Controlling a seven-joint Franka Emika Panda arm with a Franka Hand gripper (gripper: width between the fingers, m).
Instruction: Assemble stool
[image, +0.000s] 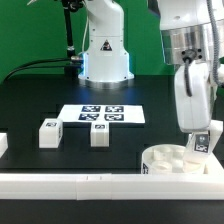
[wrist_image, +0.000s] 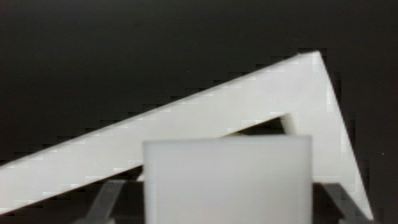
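1. While the exterior view showed the pincer (image: 200, 132) clamped on the held leg (image: 204, 143), that leg overlapped the seat ring in the picture, at about two o'clock, with its tag turned to the camera. Whether leg and ring touched could not be told.
2. From that ring, the first spare leg (image: 48, 133) and the second spare leg (image: 98, 133) stood on the worktop (image: 30, 100) toward nine o'clock, well apart from it. The marker board (image: 100, 115) lay just beyond the second, at its twelve o'clock. A border rail (image: 90, 183) ran along just beside the ring, at its six o'clock.
3. In the wrist view, the held leg (wrist_image: 228, 175) filled the gap between the dark fingers (wrist_image: 118, 197), whose jaws pressed its two sides. A white angled edge (wrist_image: 196, 115) lay behind it; what it belonged to was unclear.
4. Judged from this, the block hid any socket from the wrist camera. Whether the leg was down in one, ready to be let go, could not be told. Pressing on off-centre might shove the ring along the worktop or twist the leg in the grip.
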